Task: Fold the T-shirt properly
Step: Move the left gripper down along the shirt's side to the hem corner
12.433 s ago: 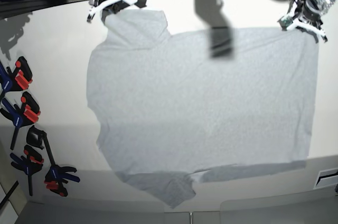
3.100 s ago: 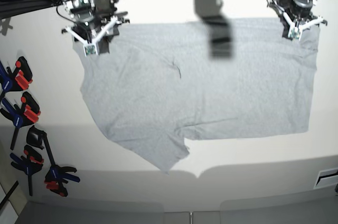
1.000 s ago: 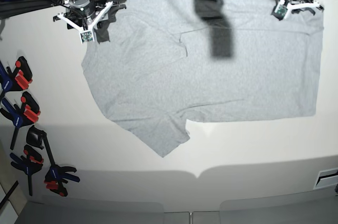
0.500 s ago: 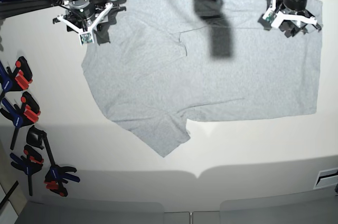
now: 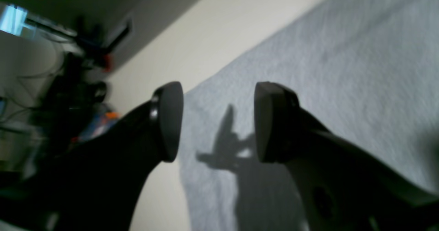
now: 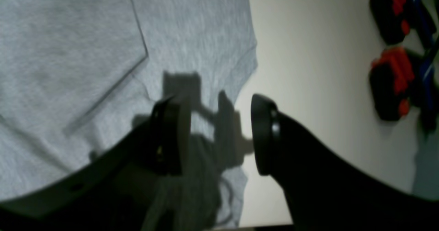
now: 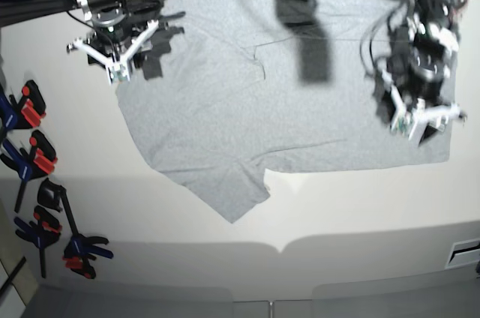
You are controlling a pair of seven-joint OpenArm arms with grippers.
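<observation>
T-shirt (image 7: 285, 93) flat on table (image 7: 225, 258), long axis running between the two arms. Directly beneath left gripper (image 7: 426, 124), near hem corner just ahead of fingertips; jaws apart, empty, above cloth. Right gripper (image 7: 112, 52) over opposite shirt edge by folded sleeve, jaws also apart, nothing held. Left probably nearer next pinch pt at lower hem.

Bright overhead light, hard shadows; wrist views blurred, dim.

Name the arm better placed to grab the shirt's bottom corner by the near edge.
Left. The left gripper hangs open over the T-shirt close to that corner; the right gripper is at the far sleeve.
</observation>
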